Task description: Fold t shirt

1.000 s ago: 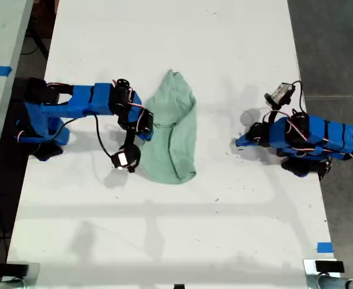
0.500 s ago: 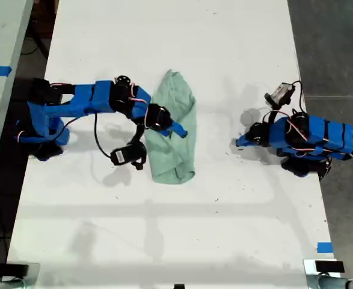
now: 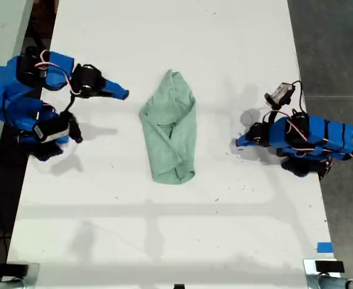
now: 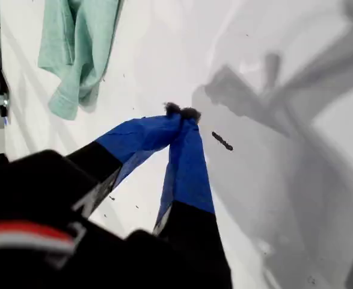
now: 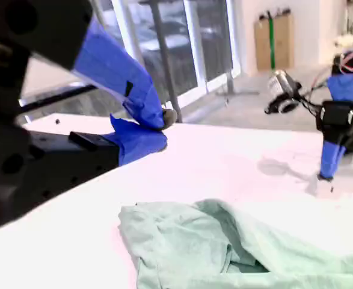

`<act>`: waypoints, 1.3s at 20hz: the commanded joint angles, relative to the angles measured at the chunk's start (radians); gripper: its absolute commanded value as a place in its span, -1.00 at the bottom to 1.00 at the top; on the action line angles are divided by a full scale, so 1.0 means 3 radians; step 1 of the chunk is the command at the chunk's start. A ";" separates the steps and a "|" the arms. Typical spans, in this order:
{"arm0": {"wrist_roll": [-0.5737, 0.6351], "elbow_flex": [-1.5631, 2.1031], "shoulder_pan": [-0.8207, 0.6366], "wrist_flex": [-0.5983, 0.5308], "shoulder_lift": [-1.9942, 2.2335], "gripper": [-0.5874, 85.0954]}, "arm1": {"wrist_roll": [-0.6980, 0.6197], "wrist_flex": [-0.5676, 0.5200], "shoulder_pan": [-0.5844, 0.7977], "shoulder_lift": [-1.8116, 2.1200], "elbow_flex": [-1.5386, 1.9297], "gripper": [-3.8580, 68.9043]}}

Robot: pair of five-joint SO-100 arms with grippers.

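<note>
Mint-green t shirt [image 3: 171, 129] lies folded on table [image 3: 164, 36].

Bright, even overhead light on the white counter [image 3: 164, 229], nearly washed out in the exterior view, with soft grey shadows beside both arms. Broad overlapping shadows in the first wrist view, camera housing blurred up close. Pinkish cast and glaring background windows [image 5: 188, 42] in the second wrist view

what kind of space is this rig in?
Looks like a lab or office workspace: a long white table with blue tape marks, the t shirt between two arms, and large windows and a bare floor behind.
</note>
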 commanded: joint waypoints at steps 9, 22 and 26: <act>0.0061 0.3636 -0.0107 -0.0603 0.2915 -0.99 | 0.0036 0.0020 0.0005 0.0051 0.0189 -0.94; 0.0036 0.3641 -0.0102 -0.0557 0.2915 -0.99 | 0.0041 0.0020 0.0000 0.0051 0.0189 -0.94; 0.0036 0.3636 -0.0097 -0.0552 0.2915 -0.99 | 0.0046 0.0020 0.0000 0.0051 0.0189 -0.94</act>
